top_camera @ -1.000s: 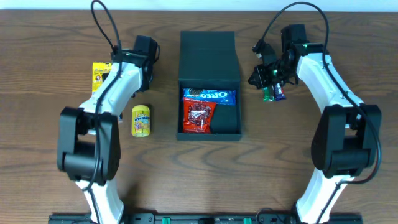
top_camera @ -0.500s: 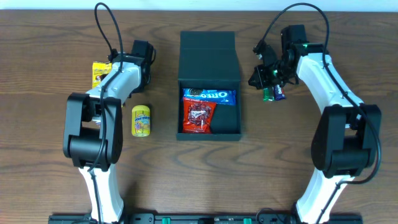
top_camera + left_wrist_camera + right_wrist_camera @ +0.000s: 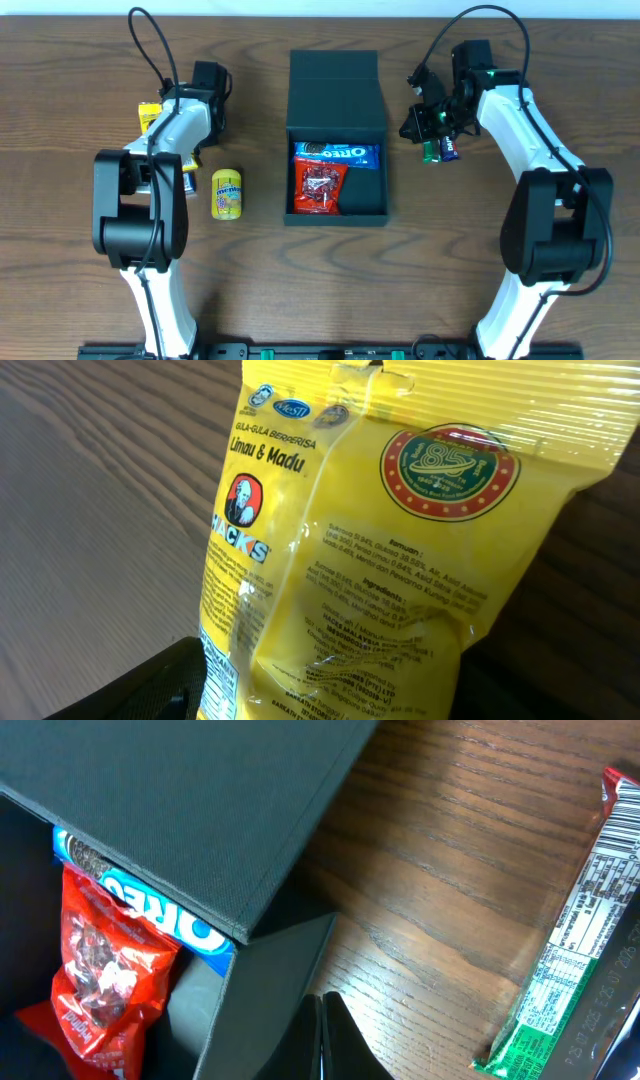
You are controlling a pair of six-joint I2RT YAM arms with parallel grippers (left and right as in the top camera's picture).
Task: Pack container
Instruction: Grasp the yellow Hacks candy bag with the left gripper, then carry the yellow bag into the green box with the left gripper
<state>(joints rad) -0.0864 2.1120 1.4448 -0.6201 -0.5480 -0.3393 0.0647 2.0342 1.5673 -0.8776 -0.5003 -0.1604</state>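
Overhead: left arm has swung away from the container (image 3: 335,95), which sits open between the arms, to the yellow packet (image 3: 400,560) left of it. Left gripper (image 3: 350,685) is spread around it, no pinch yet. Right gripper (image 3: 322,1040) is pressed together right of the container, near the green packet (image 3: 570,960). I'd grab yellow next.

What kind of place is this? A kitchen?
Probably a robot lab workbench, not a kitchen: a left arm and right arm mounted at a wooden table, an Oreo packet in a container.
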